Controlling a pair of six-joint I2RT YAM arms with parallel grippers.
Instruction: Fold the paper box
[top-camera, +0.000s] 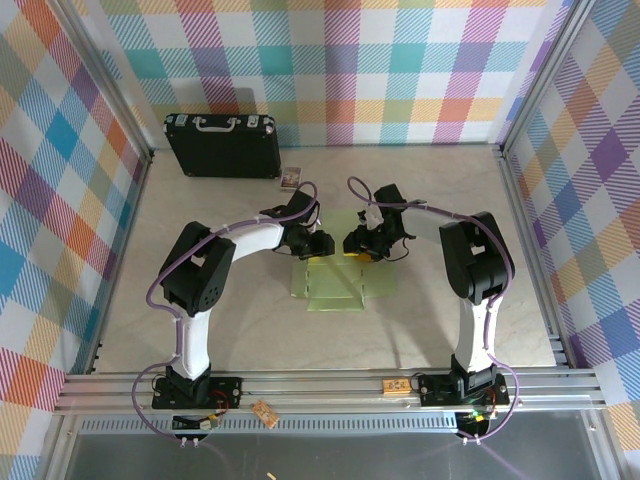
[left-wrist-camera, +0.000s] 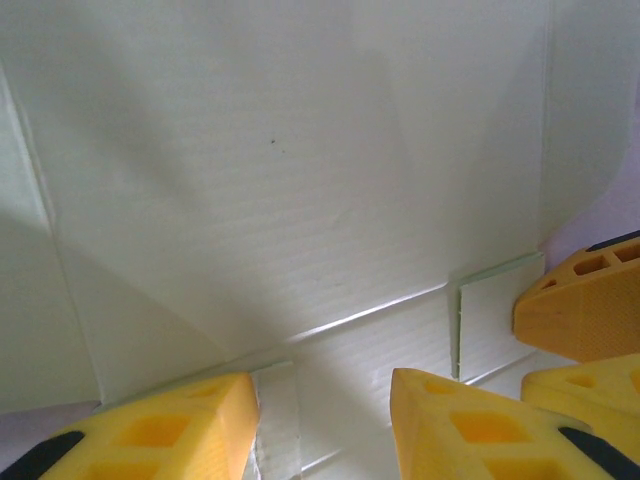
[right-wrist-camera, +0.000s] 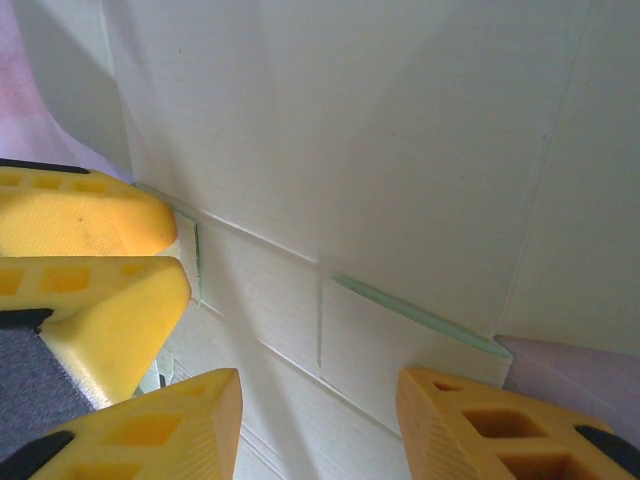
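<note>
The paper box (top-camera: 335, 285) is pale green card, partly folded, lying mid-table between the two arms. My left gripper (top-camera: 318, 243) and right gripper (top-camera: 356, 243) face each other closely over its middle. In the left wrist view the card (left-wrist-camera: 300, 180) lies close ahead, with creases and a cut tab; my left gripper (left-wrist-camera: 325, 430) stands open against it, and the right gripper's yellow fingers (left-wrist-camera: 590, 310) show at the right edge. In the right wrist view the card (right-wrist-camera: 380, 140) rises ahead; my right gripper (right-wrist-camera: 320, 420) is open over a creased panel, with the left gripper's fingers (right-wrist-camera: 90, 225) at the left.
A black briefcase (top-camera: 222, 145) with a silver handle stands at the back left, with a tiny picture card (top-camera: 291, 178) beside it. Checked walls and metal frame rails (top-camera: 520, 200) enclose the table. Two small wooden pieces (top-camera: 397, 386) lie on the near rail.
</note>
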